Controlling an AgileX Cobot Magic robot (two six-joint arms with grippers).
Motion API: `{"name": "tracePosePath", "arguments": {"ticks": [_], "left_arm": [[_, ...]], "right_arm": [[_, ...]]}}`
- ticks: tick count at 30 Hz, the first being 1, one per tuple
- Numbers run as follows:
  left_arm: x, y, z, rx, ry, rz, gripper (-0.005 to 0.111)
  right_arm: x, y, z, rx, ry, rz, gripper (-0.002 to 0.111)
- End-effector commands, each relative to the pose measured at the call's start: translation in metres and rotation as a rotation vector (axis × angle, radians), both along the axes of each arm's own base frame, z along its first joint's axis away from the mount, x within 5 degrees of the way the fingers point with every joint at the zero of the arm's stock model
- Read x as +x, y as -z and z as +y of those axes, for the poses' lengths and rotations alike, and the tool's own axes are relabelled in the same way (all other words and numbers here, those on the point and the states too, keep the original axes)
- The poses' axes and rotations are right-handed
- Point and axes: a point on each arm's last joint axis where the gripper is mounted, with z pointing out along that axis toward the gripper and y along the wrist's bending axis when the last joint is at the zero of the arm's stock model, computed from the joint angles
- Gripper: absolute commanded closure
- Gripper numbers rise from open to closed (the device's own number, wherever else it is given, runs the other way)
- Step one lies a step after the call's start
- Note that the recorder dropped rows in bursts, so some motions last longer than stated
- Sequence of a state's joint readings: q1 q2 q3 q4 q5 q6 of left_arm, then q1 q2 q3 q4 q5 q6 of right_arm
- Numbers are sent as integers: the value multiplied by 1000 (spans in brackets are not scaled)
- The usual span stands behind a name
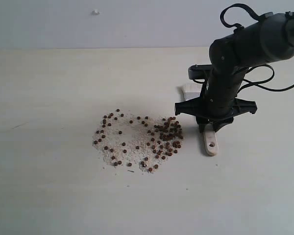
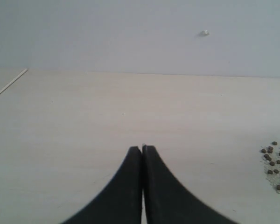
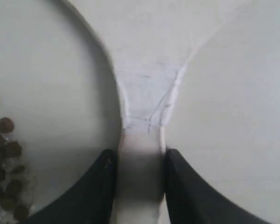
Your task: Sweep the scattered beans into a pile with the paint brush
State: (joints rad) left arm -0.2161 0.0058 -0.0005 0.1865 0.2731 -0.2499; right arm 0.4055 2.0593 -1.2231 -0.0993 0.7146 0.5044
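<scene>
Right end effector [image 3: 140, 161] clamps the paint brush [image 1: 210, 143] handle just beside the beans [image 1: 137, 139], left end effector [image 2: 142, 150] closed empty; a shallow grip could let the brush twist, scattering beans.

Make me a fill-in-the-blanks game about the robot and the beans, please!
1. The right hand grips the paint brush by its wooden ____.
2. The left hand is ____ and holds nothing.
3. In the exterior view, the beans lie scattered to the ____ of the paint brush.
Missing words: handle; shut; left.
</scene>
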Motion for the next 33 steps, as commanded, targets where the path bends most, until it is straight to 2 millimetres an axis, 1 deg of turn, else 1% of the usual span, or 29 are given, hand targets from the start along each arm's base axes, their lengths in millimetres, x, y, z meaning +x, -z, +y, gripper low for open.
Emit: {"name": "tracePosePath", "arguments": {"ticks": [1, 3, 5, 8, 15, 23, 26, 33], "left_arm": [[0, -1, 0, -5, 5, -9, 107], [0, -1, 0, -5, 5, -9, 107], [0, -1, 0, -5, 5, -9, 107], [0, -1, 0, -5, 5, -9, 107], [0, -1, 0, -5, 5, -9, 107], [0, -1, 0, -5, 5, -9, 107], [0, -1, 0, -5, 5, -9, 107], [0, -1, 0, -5, 5, -9, 107]], "right_arm": [[-1, 4, -1, -21, -27, 23, 99], [-1, 4, -1, -24, -38, 21, 109], [-1, 2, -1, -26, -41, 18, 108], [0, -7, -2, -33, -58, -10, 108], [1, -38, -6, -43, -89, -96, 108], [-6, -67, -14, -94, -112, -122, 108], [-8, -72, -16, -110, -125, -119, 108], [-10, -70, -14, -92, -149, -92, 108]]}}
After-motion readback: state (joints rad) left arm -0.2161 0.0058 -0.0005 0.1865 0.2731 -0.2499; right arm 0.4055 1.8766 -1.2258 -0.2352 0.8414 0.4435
